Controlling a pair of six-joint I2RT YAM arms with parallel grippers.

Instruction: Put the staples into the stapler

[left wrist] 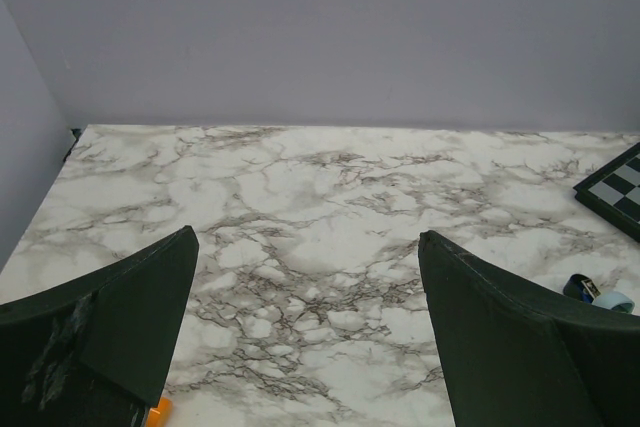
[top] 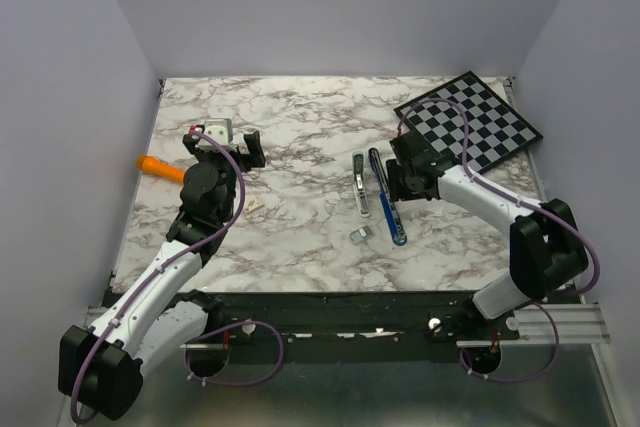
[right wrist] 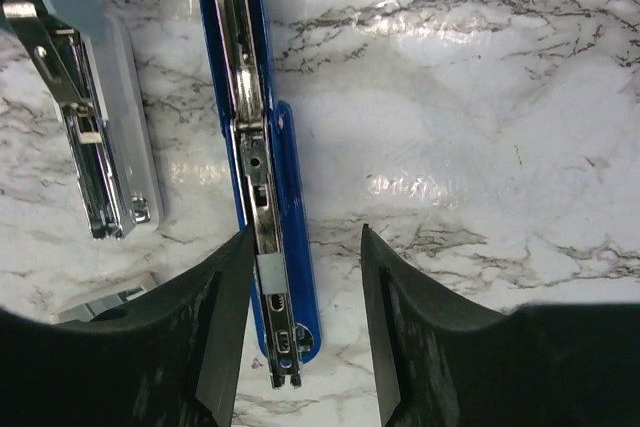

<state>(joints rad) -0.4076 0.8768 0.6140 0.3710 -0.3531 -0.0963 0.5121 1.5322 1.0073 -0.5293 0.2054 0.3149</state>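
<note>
The stapler lies opened out at centre right: its dark blue base (top: pixel 390 205) (right wrist: pixel 283 147) holds the silvery channel, and a smaller open stapler with a light blue top (top: pixel 360 187) (right wrist: pixel 100 137) lies beside it on the left. A small grey block of staples (right wrist: pixel 270 269) rests in the channel. My right gripper (top: pixel 396 183) (right wrist: pixel 305 237) is open over the base's near end, its jaws on either side of that block and gripping nothing. Another staple block (top: pixel 361 234) (right wrist: pixel 100 299) lies on the marble near the smaller stapler's end. My left gripper (top: pixel 225 147) (left wrist: pixel 308 247) hangs wide open and empty at the left.
An orange stick (top: pixel 160 168) (left wrist: pixel 158 412) lies left of the left arm. A small white camera (top: pixel 217 128) sits on that gripper, and a tiny whitish piece (top: pixel 254 204) lies beside the arm. A chessboard (top: pixel 470 122) (left wrist: pixel 615 192) fills the back right corner.
</note>
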